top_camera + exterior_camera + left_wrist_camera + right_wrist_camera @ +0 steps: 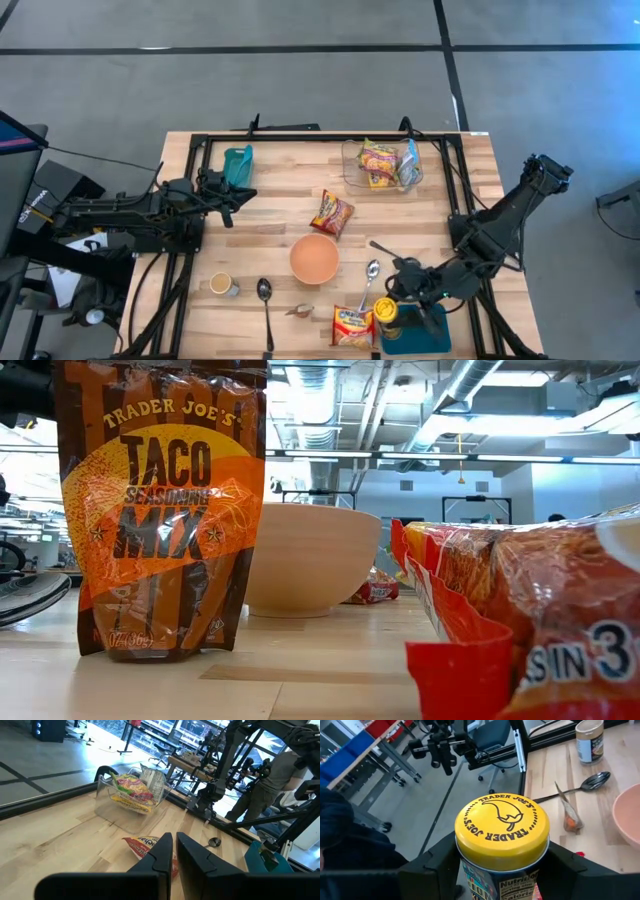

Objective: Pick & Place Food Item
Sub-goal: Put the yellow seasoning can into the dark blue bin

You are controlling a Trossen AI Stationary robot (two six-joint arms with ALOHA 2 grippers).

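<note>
The right gripper (392, 303) pinches a yellow-lidded can (502, 827) near the table's (280, 190) front edge, beside a snack packet (352, 326). The left gripper (171, 851) is pressed together, waiting on the left near a teal basket (238, 163).

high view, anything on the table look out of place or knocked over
Nothing looks spilled or damaged. The right gripper is shut on the yellow-lidded can, which is upright by the front edge. The small seasoning pouch standing upright between the two spoons is the only stray bit. The left gripper is shut, away from the food.
</note>
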